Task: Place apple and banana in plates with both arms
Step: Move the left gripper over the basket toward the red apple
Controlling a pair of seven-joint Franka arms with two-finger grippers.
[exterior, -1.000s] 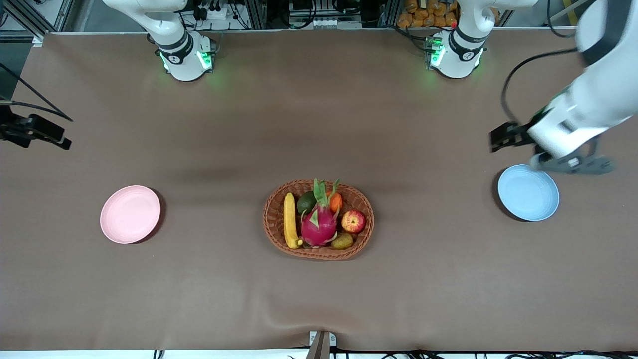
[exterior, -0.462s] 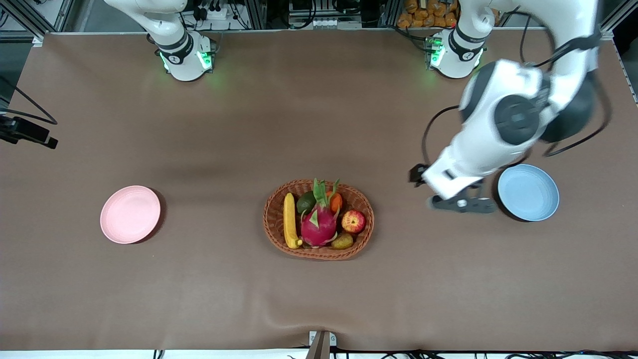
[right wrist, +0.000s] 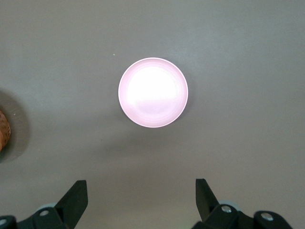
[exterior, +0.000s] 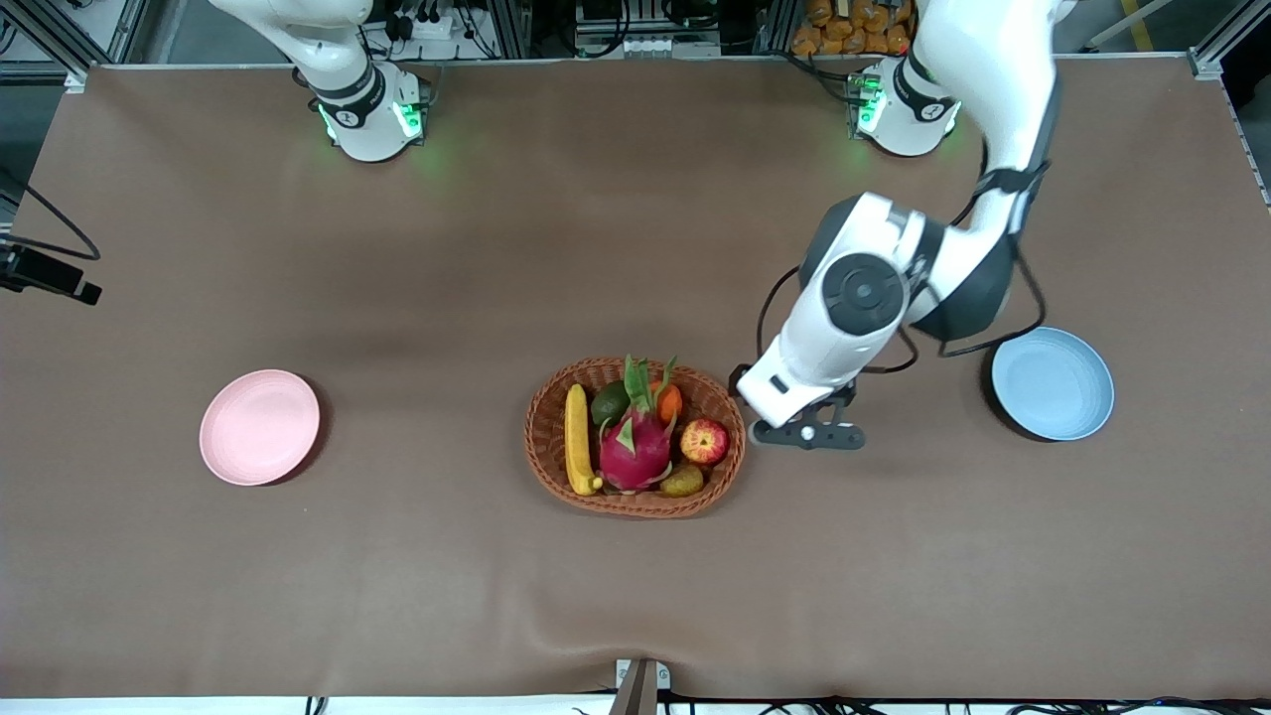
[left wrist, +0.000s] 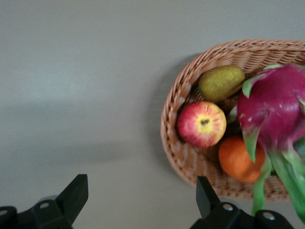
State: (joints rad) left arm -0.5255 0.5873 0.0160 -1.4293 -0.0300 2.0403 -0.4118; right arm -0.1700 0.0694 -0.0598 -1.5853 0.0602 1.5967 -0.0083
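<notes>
- Both fruits sit in the basket (exterior: pixel 544 437) at mid-table; neither plate holds anything. We judge this the reach-in stage, before any pick.
- The apple (exterior: pixel 704 441) lies at the basket's end toward the left arm, beside the dragon fruit (exterior: pixel 634 447), with the orange (left wrist: pixel 237 158) and a pear (left wrist: pixel 221 82) close against it.
- The banana (exterior: pixel 578 440) lies along the basket's other end, toward the right arm, its dark tip nearer the front camera.
- The left gripper (exterior: pixel 806 434) hangs over bare table just beside the basket rim, fingers (left wrist: pixel 76 193) spread wide and holding nothing. The apple shows just past them in the left wrist view.
- The right gripper (right wrist: pixel 141 200) is high over the table at the right arm's end, looking down on the pink plate (exterior: pixel 260 427); its fingers (right wrist: pixel 77 194) are spread and empty too.
- The blue plate (exterior: pixel 1053 383) waits at the left arm's end, well apart from the basket.
- Next move, as we read it: the left gripper shifts over the apple and descends, keeping its fingers clear of the rim, the pear and the orange.
- The right arm has to travel to the banana and straddle it across its width.
</notes>
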